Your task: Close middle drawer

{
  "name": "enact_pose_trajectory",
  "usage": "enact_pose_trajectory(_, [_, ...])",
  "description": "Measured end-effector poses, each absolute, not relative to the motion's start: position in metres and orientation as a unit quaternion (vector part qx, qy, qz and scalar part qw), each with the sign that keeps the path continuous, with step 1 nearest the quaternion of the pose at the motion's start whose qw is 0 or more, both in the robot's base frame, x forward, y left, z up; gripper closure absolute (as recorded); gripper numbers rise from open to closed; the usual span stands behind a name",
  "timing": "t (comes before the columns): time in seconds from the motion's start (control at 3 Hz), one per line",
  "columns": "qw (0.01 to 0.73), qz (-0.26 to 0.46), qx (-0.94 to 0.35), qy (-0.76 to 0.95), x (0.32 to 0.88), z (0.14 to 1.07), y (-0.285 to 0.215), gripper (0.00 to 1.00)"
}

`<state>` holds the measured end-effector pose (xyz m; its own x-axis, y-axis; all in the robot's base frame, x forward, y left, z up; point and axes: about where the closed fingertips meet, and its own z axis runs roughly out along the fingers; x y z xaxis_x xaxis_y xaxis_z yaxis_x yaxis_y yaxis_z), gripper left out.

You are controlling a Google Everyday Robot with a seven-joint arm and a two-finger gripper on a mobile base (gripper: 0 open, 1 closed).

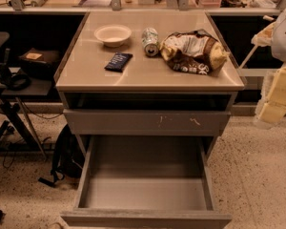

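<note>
The middle drawer (148, 218) is seen pulled far out of the cabinet (86, 73), towards the bottom edge of the view. It is a wide, deep grey-brown box, spanning the full cabinet width. A smooth grey floor and straight side walls are shown inside. Its front panel is plain, without a handle, and is cut off partly by the lower edge. The drawer is held level and square to the cabinet. The gripper (275, 99) is found at the right edge, higher up and well apart from the drawer.
</note>
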<state>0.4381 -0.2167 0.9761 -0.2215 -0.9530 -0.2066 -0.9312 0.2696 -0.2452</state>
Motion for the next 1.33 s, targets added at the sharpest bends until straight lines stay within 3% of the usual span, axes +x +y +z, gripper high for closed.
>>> enact_pose_trajectory(0.67, [0.2,-0.015,-0.615,0.762,0.407,0.944,-0.205,0.0])
enact_pose_trajectory(1.33, [0.243,0.021,-0.614,0.751,0.367,0.829,-0.167,0.0])
